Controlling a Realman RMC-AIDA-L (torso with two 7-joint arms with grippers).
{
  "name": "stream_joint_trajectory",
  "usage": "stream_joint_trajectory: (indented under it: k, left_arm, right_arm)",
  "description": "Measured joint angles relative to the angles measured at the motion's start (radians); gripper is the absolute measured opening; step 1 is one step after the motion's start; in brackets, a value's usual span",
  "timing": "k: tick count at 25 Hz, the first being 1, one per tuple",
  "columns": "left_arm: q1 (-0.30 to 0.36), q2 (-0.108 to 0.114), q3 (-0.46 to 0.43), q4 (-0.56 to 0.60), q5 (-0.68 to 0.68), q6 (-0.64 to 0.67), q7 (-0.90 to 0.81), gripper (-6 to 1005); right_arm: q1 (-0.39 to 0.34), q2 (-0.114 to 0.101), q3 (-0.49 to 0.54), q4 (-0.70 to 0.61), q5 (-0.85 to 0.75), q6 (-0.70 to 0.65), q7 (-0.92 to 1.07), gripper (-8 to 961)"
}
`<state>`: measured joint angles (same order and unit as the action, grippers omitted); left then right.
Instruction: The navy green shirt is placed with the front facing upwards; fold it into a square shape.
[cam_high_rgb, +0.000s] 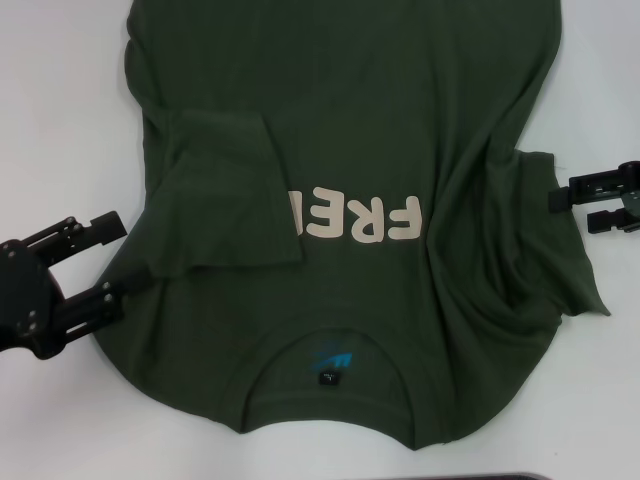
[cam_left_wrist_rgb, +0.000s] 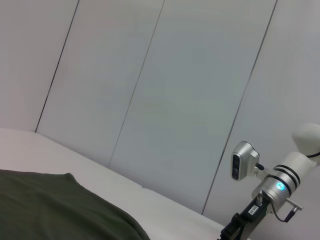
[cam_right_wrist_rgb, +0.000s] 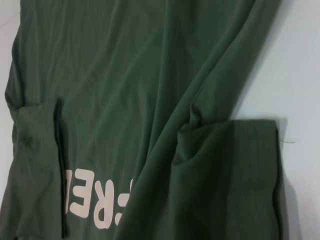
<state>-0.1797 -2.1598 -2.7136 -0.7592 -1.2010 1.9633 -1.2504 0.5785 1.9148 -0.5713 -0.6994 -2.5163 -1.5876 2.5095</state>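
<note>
The navy green shirt (cam_high_rgb: 350, 120) lies front up on the white table, its neck with the blue label (cam_high_rgb: 330, 358) nearest me. One sleeve (cam_high_rgb: 225, 190) is folded inward over the chest and hides part of the cream letters (cam_high_rgb: 370, 220). The other sleeve (cam_high_rgb: 545, 250) lies rumpled at the shirt's right edge. My left gripper (cam_high_rgb: 115, 262) is open at the shirt's left edge, its lower finger above the cloth. My right gripper (cam_high_rgb: 580, 200) is open and empty just beside the right sleeve. The right wrist view shows the shirt (cam_right_wrist_rgb: 125, 75), the letters (cam_right_wrist_rgb: 100, 200) and the right sleeve (cam_right_wrist_rgb: 240, 170).
The white table (cam_high_rgb: 60, 100) shows bare on both sides of the shirt. The left wrist view shows a corner of the shirt (cam_left_wrist_rgb: 50, 205), a panelled wall (cam_left_wrist_rgb: 175, 90) behind the table and the right arm's wrist (cam_left_wrist_rgb: 280, 185). A dark edge (cam_high_rgb: 500, 477) lies at the table's near side.
</note>
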Motion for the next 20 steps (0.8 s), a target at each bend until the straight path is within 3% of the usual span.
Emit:
stream_joint_trajectory:
  k: [20]
  left_arm:
    - [-0.002,-0.002,0.000,0.002,0.000,-0.001,0.006,691]
  right_arm:
    - [-0.003,0.012,-0.010,0.001,-0.003,0.023,-0.001,915]
